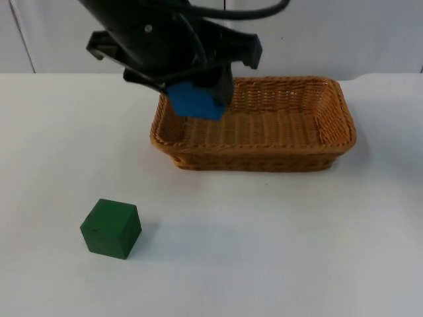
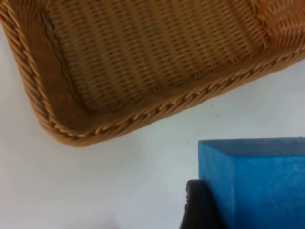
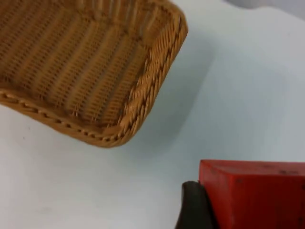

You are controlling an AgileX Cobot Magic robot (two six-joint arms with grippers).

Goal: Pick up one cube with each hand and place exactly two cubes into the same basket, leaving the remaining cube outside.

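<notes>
My left gripper [image 1: 197, 96] hangs above the left end of the woven basket [image 1: 338, 141], shut on a blue cube [image 1: 194, 101]. In the left wrist view the blue cube [image 2: 257, 183] sits against a black fingertip [image 2: 196, 207], with the basket's corner rim [image 2: 119, 125] and white table beneath. My right gripper [image 3: 259, 217] is shut on a red cube [image 3: 252, 186], held over bare table just outside a corner of the basket [image 3: 152, 81]. A green cube [image 1: 111, 228] rests on the table at the front left, apart from both grippers.
The basket's inside holds nothing that I can see. White table surrounds it, with the grey partition wall [image 1: 344, 33] behind. The left arm's bulk [image 1: 158, 39] covers the basket's back left corner.
</notes>
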